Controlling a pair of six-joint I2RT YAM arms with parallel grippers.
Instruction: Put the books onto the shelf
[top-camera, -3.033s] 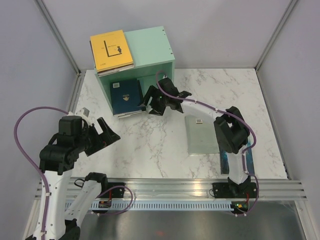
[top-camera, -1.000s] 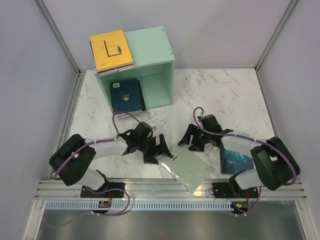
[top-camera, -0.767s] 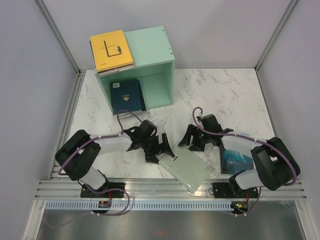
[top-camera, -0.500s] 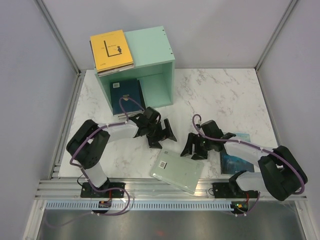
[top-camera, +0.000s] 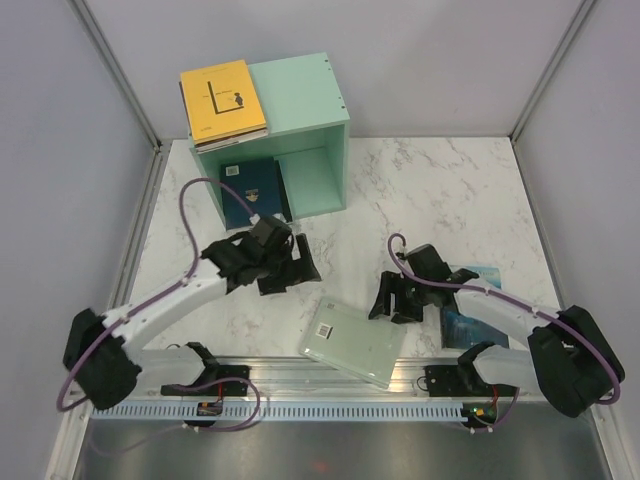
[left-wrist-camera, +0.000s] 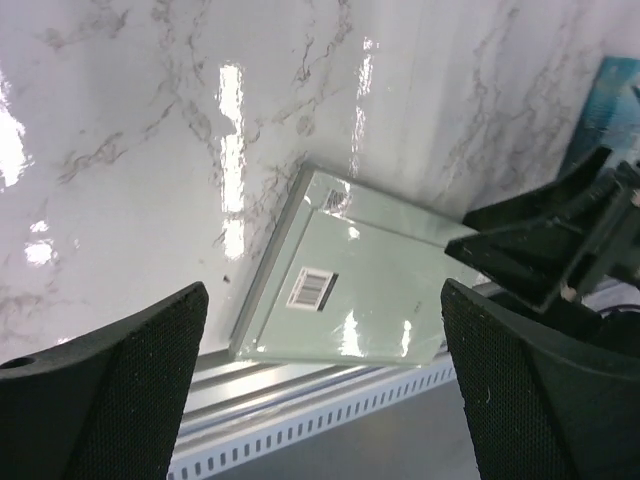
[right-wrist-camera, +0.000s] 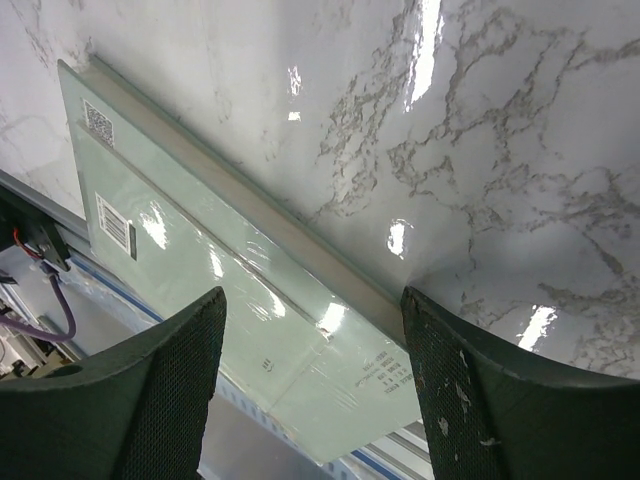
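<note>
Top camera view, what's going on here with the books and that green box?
Two robot arms are putting books on a shelf. The left gripper and right gripper are both open and hold nothing. The pale green book lies flat between them, partly over the metal rail at the near edge. A teal book lies under the right arm. The mint shelf has a dark blue book inside and a yellow book on top.

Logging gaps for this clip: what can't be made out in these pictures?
Teal book: top view, right arm crosses it, cover unreadable.
Stack under the yellow book: top view, only edges show, count unclear.
Back of the shelf: its top panel hides it.
Pale green book: label print too small in every view.
</note>
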